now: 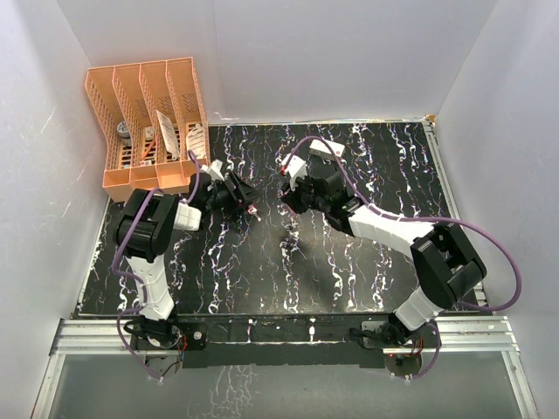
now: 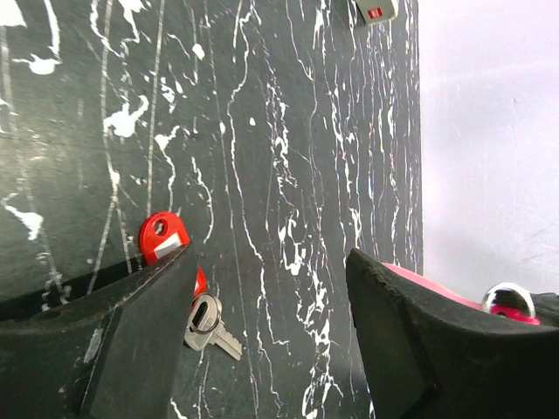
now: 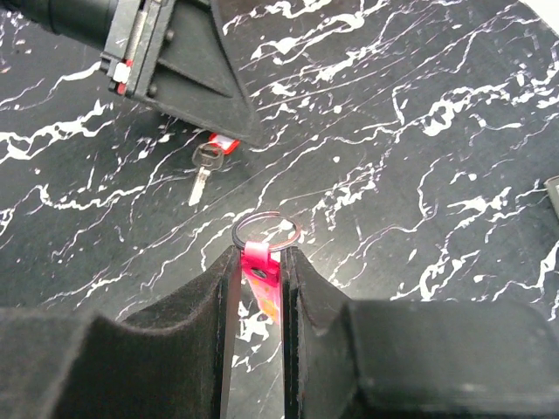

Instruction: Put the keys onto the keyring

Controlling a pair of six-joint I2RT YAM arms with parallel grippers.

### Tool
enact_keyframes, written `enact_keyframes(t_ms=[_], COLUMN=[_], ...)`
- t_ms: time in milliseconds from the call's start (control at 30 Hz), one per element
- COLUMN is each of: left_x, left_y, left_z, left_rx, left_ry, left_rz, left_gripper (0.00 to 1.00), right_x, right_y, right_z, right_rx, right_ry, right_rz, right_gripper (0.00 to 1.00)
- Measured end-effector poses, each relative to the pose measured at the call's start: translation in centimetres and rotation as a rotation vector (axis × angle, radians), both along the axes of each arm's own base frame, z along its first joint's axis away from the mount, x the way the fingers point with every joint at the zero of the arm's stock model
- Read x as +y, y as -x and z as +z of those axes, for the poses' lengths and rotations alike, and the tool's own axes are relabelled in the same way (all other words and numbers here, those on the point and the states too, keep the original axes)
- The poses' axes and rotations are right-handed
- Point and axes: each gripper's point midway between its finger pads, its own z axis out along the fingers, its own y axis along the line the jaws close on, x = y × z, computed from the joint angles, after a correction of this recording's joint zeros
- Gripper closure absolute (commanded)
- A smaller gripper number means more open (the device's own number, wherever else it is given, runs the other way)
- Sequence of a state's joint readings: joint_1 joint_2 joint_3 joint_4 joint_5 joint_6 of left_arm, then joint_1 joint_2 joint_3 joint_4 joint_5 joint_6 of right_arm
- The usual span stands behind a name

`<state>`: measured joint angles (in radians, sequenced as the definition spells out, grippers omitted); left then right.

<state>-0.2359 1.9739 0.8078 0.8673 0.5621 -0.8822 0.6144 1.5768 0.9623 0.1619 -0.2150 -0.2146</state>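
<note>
Your right gripper [image 3: 260, 255] is clamped shut on the keyring [image 3: 266, 232]. Its two fingers [image 3: 210, 332] pinch the pink tag [image 3: 263, 278] with almost no gap, and the thin metal ring stands just clear of the fingertips, pointing toward the key. The ring hangs above the black marbled table [image 1: 227, 271]; from this view you cannot tell whether it touches the surface.

Your left gripper [image 2: 271, 258] stands with its jaws open, nothing gripped between them. The key and its red tag lie flat on the table at the tip of one finger [image 2: 131, 340]. The red tag [image 2: 162, 236] is partly hidden behind that finger, with only one end and a sliver of red showing. The plain metal key [image 2: 210, 323] lies just beside it, head against the red tag and blade pointing away. You cannot tell from the pictures whether the finger actually touches the key or the tag.

From the right wrist you see the same pair beyond the ring, the plain metal key [image 3: 203, 171] nearer and the red tag [image 3: 224, 143] tucked under the left gripper [image 3: 229, 131]. The key is not on the ring.

From above, the left gripper [image 1: 244, 202] and right gripper [image 1: 291, 188] face each other near the middle of the table, close but apart. An orange file rack [image 1: 144, 87] stands at the far left corner, holding a few small items. A white box [image 2: 376, 9] with red marks lies well away from the key.
</note>
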Motion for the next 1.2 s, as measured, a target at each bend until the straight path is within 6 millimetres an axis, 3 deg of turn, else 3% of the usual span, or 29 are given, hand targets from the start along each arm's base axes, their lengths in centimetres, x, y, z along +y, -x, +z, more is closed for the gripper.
enact_keyframes(t_ms=[267,667,833,1200], left_x=[-1.9,-3.5,-3.6,-2.4], left_y=[1.1,3.0,3.2,2.7], left_z=[0.0,-0.1,-0.1,0.0], left_rx=[-0.002,-0.015,-0.012,-0.005], left_ry=[-0.001,0.005,0.000,-0.078], left_rz=[-0.047,-0.085,-0.076,-0.013], left_gripper=[0.33,0.33,0.33,0.33], right_x=[-0.4,0.7,1.5,2.5], right_y=[2.6,4.8,5.2,5.5], right_z=[-3.3,-4.3,-4.0,-6.6], right_rx=[0.086,0.150,0.150,0.226], right_ry=[0.018,-0.049,-0.073,-0.076], right_rz=[0.052,0.138,0.165,0.186], right_gripper=[0.96,0.96,0.96,0.97])
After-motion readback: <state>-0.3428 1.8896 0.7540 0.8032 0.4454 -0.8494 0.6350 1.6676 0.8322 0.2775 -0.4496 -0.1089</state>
